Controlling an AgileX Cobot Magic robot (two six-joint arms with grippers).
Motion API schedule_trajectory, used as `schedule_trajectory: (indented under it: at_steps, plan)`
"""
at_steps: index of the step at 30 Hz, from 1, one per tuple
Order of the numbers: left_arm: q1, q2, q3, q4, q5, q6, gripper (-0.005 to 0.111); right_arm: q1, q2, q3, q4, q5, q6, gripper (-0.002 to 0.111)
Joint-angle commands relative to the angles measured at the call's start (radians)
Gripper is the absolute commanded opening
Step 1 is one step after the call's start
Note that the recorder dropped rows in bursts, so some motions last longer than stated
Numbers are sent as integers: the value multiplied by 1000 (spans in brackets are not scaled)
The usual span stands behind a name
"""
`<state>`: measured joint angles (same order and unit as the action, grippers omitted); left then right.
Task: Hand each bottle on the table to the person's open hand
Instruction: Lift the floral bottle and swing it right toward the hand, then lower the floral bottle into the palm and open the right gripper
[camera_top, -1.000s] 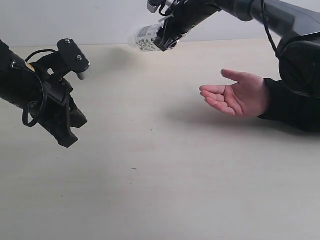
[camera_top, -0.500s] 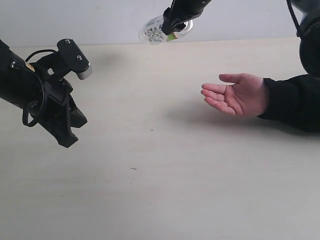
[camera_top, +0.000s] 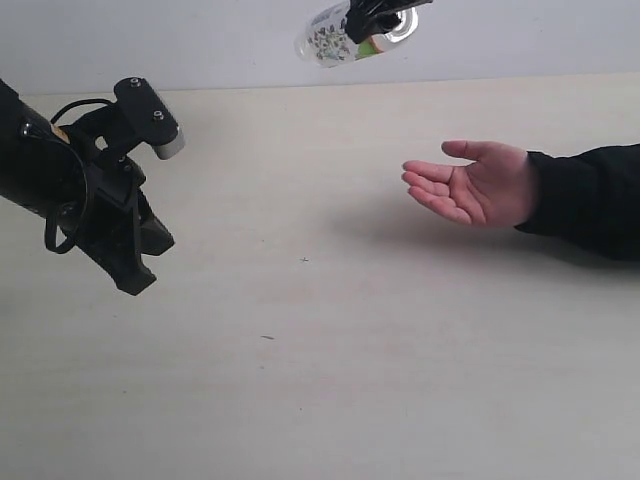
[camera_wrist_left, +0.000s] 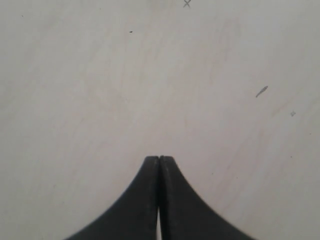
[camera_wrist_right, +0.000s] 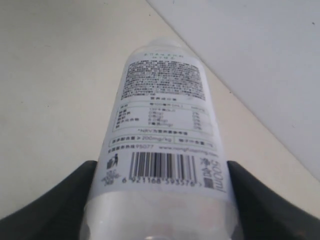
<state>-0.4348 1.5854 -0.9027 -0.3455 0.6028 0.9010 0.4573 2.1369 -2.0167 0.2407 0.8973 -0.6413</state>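
bottle (camera_top: 330, 42) aloft, back centre | hand (camera_top: 472, 190) right, over table (camera_top: 350, 380) | left gripper (camera_top: 135, 278) far left

A plain pale wall (camera_top: 200, 40) is filling the strip along the top of the exterior view, bare and evenly lit. A black sleeve (camera_top: 590, 200) is coming in from the right edge, casting a soft shadow beneath itself.

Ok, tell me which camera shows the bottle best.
The right wrist view: the bottle fills the frame, label and barcode readable. The exterior view shows it small, at its top edge. The left wrist view misses it.
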Motion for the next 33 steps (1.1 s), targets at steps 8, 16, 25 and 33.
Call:
schedule_trajectory:
  at_steps: [8, 16, 25, 33]
  plan:
    - [6, -9, 4, -14, -6, -3, 0, -33, -506, 661, 115, -372, 23, 0]
    - [6, -9, 4, -14, -6, -3, 0, -33, -870, 1126, 206, -650, 105, 0]
    - [6, -9, 4, -14, -6, -3, 0, -25, -1064, 1480, 222, -916, 201, 0]
    - [6, -9, 4, -12, -9, -3, 0, 88, -983, 1573, 281, -1147, 203, 0]
